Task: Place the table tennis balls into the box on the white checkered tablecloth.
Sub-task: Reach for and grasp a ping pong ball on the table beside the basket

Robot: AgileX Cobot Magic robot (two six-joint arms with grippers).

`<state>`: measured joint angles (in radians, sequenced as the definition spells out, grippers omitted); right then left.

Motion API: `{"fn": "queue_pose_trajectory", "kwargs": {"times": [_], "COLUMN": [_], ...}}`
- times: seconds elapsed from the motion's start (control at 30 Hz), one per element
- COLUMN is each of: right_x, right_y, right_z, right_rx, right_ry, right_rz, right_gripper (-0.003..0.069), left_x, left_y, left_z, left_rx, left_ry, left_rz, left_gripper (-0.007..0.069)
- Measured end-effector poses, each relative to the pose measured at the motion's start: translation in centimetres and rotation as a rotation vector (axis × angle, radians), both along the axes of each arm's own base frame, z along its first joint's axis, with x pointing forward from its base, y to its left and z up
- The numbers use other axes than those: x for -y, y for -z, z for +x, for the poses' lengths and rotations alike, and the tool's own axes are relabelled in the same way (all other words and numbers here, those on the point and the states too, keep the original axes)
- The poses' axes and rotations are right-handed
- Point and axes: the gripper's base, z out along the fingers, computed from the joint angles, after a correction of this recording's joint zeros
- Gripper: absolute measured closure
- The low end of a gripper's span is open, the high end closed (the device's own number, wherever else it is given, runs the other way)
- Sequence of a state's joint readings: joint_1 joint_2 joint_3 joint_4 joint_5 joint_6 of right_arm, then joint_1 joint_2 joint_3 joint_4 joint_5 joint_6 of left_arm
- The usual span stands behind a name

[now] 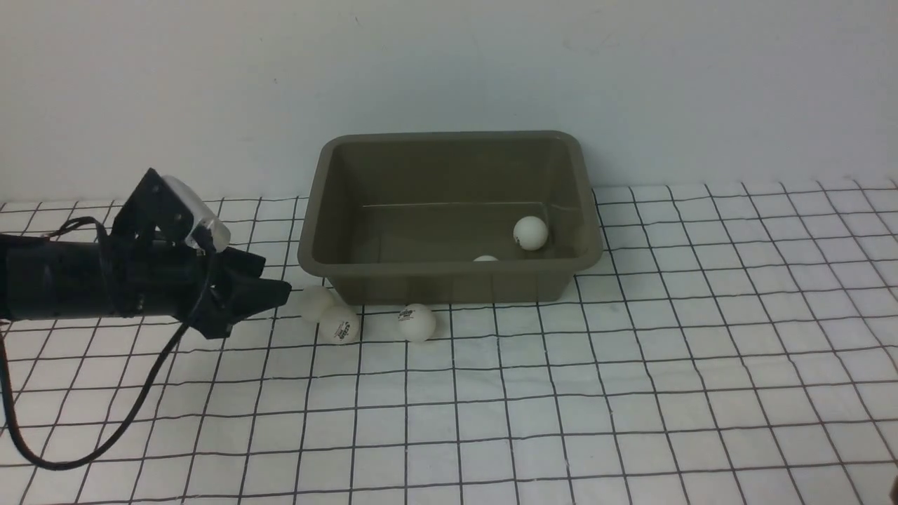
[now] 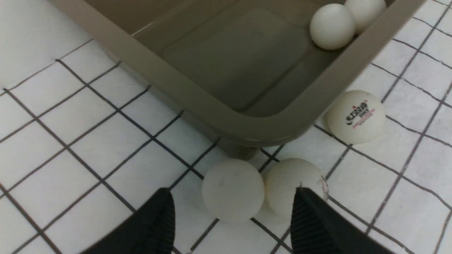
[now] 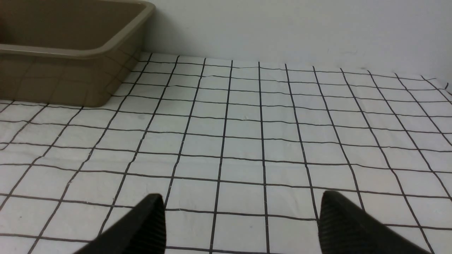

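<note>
The olive-grey box point(image 1: 449, 284) stands on the white checkered tablecloth point(image 1: 631, 386) near the wall. Two table tennis balls lie inside it: one point(image 1: 530, 233) in full view, another point(image 1: 485, 259) mostly hidden by the front wall. Three more rest on the cloth by the box's front left corner: two touching point(image 1: 317, 303) point(image 1: 339, 325) and one with a logo point(image 1: 417, 322). My left gripper point(image 1: 277, 291) is open and low, just left of the touching pair. In the left wrist view its fingertips flank those two balls point(image 2: 233, 190) point(image 2: 289, 183) without gripping. My right gripper point(image 3: 242, 194) is open over bare cloth.
The pale wall point(image 1: 449, 63) rises right behind the box. A black cable point(image 1: 105, 435) loops from my left arm onto the cloth. In the right wrist view the box's corner point(image 3: 106, 70) is far off to one side.
</note>
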<state>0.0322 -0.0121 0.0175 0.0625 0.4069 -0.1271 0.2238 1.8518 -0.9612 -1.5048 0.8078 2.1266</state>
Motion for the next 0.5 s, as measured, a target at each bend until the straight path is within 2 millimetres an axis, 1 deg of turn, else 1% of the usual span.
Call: {"fn": "queue_pose_trajectory", "kwargs": {"times": [0.23, 0.4, 0.5], "right_x": [0.0, 0.0, 0.0], "right_y": [0.0, 0.0, 0.0], "right_z": [0.0, 0.0, 0.0], "right_rx": [0.0, 0.0, 0.0], "right_ry": [0.0, 0.0, 0.0], "right_rz": [0.0, 0.0, 0.0], "right_gripper": [0.0132, 0.0132, 0.0132], "left_x": [0.0, 1.0, 1.0], "left_y": [0.7, 0.4, 0.9], "left_z": [1.8, 3.2, 3.8], "left_rx": [-0.054, -0.093, -0.141], "left_ry": [-0.026, 0.015, 0.024], "left_rz": [-0.035, -0.003, 0.014], "left_gripper": [0.0218, 0.0218, 0.0218]}}
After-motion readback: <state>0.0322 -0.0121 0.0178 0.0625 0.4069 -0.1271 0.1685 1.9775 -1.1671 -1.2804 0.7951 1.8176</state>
